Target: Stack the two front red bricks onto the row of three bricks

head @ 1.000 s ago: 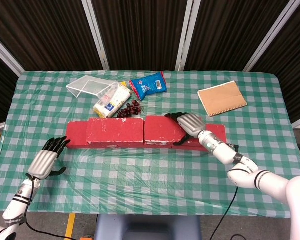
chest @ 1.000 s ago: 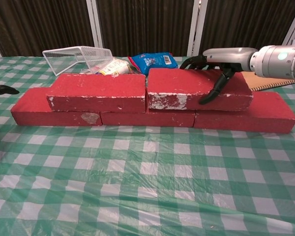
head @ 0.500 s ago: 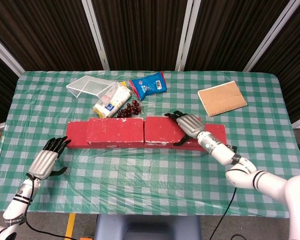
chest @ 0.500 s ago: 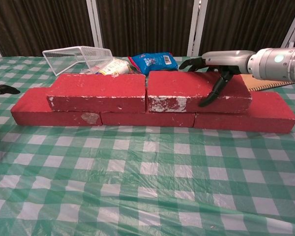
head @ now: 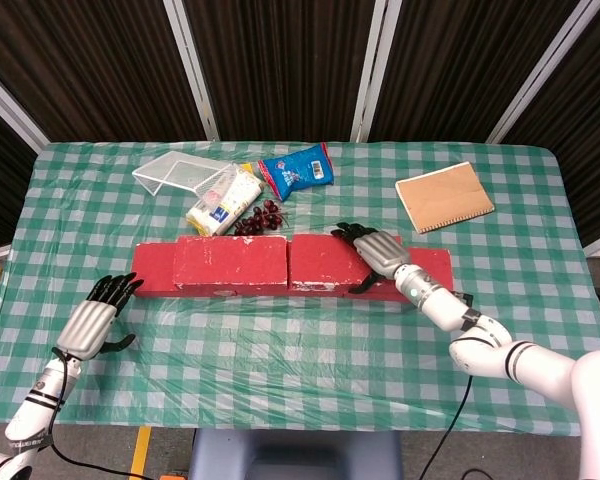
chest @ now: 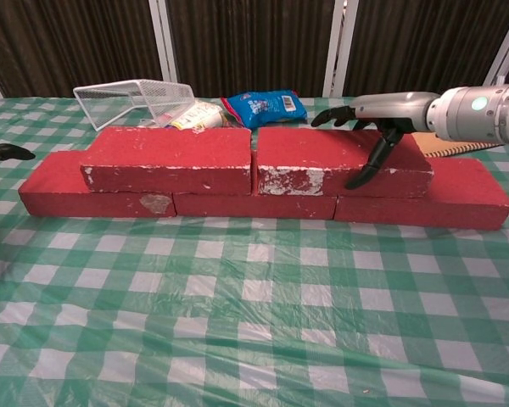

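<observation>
Three red bricks lie in a row (head: 152,272) (chest: 254,205) across the table. On top of the row rest two more red bricks side by side: the left one (head: 230,262) (chest: 165,157) and the right one (head: 325,262) (chest: 322,157). My right hand (head: 373,252) (chest: 377,119) hovers over the right top brick's right end. Its fingers are spread just above the brick's top, and its thumb (chest: 360,174) hangs down against the front face. My left hand (head: 95,320) hovers open above the cloth at the front left, away from the bricks.
Behind the bricks are a clear basket (head: 180,175) (chest: 136,97), a white packet (head: 225,200), dark cherries (head: 262,218) and a blue snack bag (head: 298,170) (chest: 263,106). A brown notebook (head: 444,196) lies at the back right. The checked cloth (head: 300,360) covers the table.
My right hand's fingers have opened wider. The right top brick has come down onto the row; the other bricks and my left hand have not moved.
</observation>
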You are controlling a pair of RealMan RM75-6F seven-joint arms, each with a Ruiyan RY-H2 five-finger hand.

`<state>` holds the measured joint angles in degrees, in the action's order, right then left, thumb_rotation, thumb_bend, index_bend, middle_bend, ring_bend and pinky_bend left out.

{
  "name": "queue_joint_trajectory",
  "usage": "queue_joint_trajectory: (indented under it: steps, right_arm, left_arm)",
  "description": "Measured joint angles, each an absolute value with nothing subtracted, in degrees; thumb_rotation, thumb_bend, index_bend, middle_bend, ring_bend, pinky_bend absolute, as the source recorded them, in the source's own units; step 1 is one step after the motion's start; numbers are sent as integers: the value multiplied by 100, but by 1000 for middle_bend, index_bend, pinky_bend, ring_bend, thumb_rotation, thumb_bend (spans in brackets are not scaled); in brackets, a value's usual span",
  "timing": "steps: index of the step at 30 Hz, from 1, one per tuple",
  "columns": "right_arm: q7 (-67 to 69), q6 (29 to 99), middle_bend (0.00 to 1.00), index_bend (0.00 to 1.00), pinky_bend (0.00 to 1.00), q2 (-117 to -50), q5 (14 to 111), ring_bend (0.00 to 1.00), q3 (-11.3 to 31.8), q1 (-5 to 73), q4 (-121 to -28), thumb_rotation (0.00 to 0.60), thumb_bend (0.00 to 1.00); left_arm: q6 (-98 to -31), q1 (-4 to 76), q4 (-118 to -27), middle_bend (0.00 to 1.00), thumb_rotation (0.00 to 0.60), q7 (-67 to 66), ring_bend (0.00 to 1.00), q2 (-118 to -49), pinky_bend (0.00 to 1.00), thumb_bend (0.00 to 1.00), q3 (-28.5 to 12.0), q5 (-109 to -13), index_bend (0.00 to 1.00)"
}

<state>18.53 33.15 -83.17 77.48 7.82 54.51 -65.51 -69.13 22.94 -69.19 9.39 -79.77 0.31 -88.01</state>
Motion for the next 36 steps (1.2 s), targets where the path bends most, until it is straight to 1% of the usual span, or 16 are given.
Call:
queue_joint_trajectory:
  steps: [3,8,15,17,20,22,26,28,36]
  right_arm:
    - [1797,3336,34,0,237,-8283,7713,0,795,5438,-6607,600,89]
    - [1758,3496,0,0,181,-8098,7693,0,815,5338,-6877,600,64]
    - [1833,4191,0,1,136,-7525,7927,0,748,4933,-7474,600,64]
    - [1848,4352,0,44,107,-7367,8029,0,693,4802,-7587,600,64]
    - [1738,4574,0,173,76,-7159,8101,0,569,4592,-7624,600,64]
    - [1594,4778,0,232,64,-6994,8085,0,426,4333,-7581,600,64]
    - [1456,4832,0,317,58,-6855,7995,0,203,3960,-7305,600,65]
    - [1467,4777,0,340,58,-6898,7963,0,148,3903,-7112,600,65]
    - [1784,4557,0,357,58,-7196,8119,0,87,3904,-6751,600,64]
  left_arm:
    - [-6938,2290,-6927,0,600,941,0,-7972,32,256,29,-8810,0]
    - [-6998,2271,-6960,0,600,919,0,-7954,32,255,33,-8837,0]
    - [-7044,2247,-7002,0,600,851,0,-7936,32,255,31,-8841,0]
    - [-7052,2245,-7005,0,600,838,0,-7937,32,254,30,-8843,0]
    - [-7089,2238,-7007,0,600,788,0,-7958,32,253,31,-8862,0]
    - [-7073,2241,-7008,0,600,754,0,-7977,32,254,40,-8868,0]
    - [-7046,2253,-7013,0,600,706,0,-8012,32,254,54,-8883,0]
    - [-7032,2254,-7013,0,600,692,0,-8020,32,254,59,-8881,0]
    - [-6956,2272,-6983,0,600,691,0,-8040,32,254,54,-8839,0]
